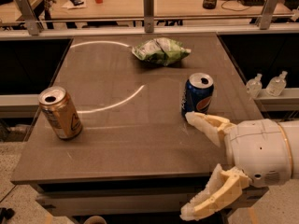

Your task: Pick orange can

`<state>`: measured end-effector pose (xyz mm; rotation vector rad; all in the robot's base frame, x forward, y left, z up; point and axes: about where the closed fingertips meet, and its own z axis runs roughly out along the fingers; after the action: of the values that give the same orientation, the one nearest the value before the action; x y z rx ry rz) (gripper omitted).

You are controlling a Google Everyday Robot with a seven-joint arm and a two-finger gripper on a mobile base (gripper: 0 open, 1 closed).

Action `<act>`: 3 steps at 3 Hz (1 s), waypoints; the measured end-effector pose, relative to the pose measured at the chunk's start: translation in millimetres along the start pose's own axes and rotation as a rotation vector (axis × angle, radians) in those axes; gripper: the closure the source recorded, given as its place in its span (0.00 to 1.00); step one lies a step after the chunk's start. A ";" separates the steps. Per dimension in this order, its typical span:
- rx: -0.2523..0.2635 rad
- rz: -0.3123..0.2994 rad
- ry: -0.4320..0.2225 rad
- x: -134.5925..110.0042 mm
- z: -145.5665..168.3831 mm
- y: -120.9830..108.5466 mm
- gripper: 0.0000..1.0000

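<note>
Orange can (59,113): gold-tan aluminium cylinder, silver top, standing well left of blue Pepsi can (198,94). Gripper (187,166) just in front of Pepsi can, cream ribbed fingers (209,125) spread wide, empty. Crumpled green chip bag (161,51) behind Pepsi can

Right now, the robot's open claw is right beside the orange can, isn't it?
Not quite. The gripper is open, but the can beside it is the blue Pepsi can, not the orange one. The orange can stands across the table, near its other side edge, well away from the gripper. The camera view shows this.
</note>
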<state>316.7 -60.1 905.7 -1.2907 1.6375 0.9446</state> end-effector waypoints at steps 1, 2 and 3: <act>0.001 -0.026 -0.067 -9.9 23.2 -1.5 0.00; 0.003 -0.093 -0.186 -38.0 67.2 -13.3 0.00; 0.020 -0.114 -0.234 -55.9 100.1 -21.8 0.00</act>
<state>360.7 47.3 918.3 -1.1985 1.3764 0.9683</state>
